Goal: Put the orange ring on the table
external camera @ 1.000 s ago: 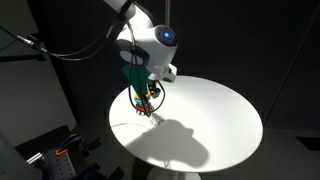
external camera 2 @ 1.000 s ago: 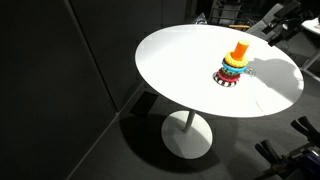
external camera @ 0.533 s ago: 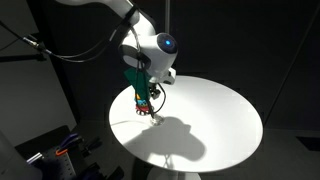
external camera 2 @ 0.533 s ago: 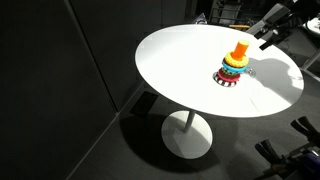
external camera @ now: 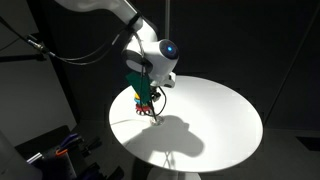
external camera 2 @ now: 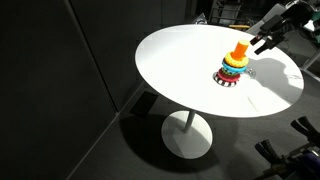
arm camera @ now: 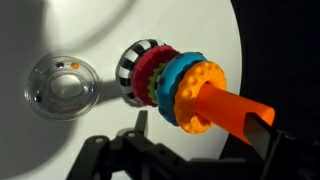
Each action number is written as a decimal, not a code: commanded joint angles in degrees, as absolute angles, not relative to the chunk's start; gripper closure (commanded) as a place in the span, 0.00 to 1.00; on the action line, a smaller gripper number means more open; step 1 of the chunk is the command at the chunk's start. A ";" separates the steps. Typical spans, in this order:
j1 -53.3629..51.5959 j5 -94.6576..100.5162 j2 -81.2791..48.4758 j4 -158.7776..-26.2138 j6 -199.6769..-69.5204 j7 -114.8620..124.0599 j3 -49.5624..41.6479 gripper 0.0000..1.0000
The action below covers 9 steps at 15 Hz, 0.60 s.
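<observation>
A stack of toy rings stands on the white round table [external camera: 220,110] [external camera 2: 180,60] [arm camera: 180,25]. In the wrist view the orange ring [arm camera: 203,98] is the top ring, on a blue ring [arm camera: 180,82]. Green and red rings and a striped base [arm camera: 135,68] lie below it. An orange peg [arm camera: 240,112] [external camera 2: 238,49] sticks out through the rings. My gripper [arm camera: 205,138] [external camera 2: 264,40] [external camera: 150,97] is open, off to one side of the peg's tip, just beyond the orange ring. It holds nothing.
A clear toy ring with coloured beads inside [arm camera: 62,86] sits on the table next to the striped base. The table's edge [arm camera: 236,45] runs close behind the stack. Cables and equipment [external camera: 60,150] stand low beside the table.
My gripper has moved in toward the ring stack and is now beside the peg's tip. The rings have not moved.
</observation>
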State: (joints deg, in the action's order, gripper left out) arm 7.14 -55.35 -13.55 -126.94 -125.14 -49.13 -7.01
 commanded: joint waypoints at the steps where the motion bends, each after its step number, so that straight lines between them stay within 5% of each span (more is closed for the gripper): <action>1: 8.36 -56.71 -14.74 -125.35 -125.06 -50.76 -5.86 0.32; 4: 8.38 -56.71 -14.88 -125.21 -125.09 -50.91 -5.69 0.36; 9: 8.22 -56.70 -15.25 -124.97 -125.19 -50.91 -5.26 0.18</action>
State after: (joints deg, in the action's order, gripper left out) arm 7.25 -55.35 -14.19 -126.43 -125.14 -49.63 -6.27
